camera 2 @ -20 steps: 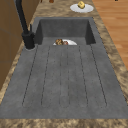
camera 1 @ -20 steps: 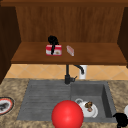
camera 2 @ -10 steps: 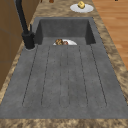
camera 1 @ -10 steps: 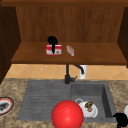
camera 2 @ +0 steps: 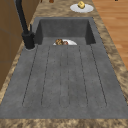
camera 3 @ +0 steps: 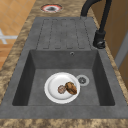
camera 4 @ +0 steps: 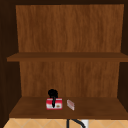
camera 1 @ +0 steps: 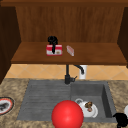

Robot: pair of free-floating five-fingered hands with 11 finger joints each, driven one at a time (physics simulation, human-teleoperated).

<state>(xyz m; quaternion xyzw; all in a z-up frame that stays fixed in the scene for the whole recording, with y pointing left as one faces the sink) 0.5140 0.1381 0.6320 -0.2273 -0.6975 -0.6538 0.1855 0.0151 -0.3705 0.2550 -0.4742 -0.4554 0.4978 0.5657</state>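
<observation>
Hovering right hand (camera 1: 121,119) low at the counter's front right corner; its fingers can't be read.
Nothing has shifted over the last second. Red ball (camera 1: 67,115) at the sink's (camera 1: 107,100) front edge, plate (camera 3: 62,87) with food in the basin. Farther back, left hand (camera 1: 52,42) on the shelf's (camera 1: 100,56) left half, fingers draped down over the red box (camera 1: 54,50); small block (camera 1: 70,50) just beside.

I can read no text, brand, number or sign anywhere from my station. The red and white box (camera 1: 54,50) on the shelf (camera 1: 100,55) above the faucet (camera 1: 68,75) carries a pale label patch, but its markings are too blurred for me to make out.
</observation>
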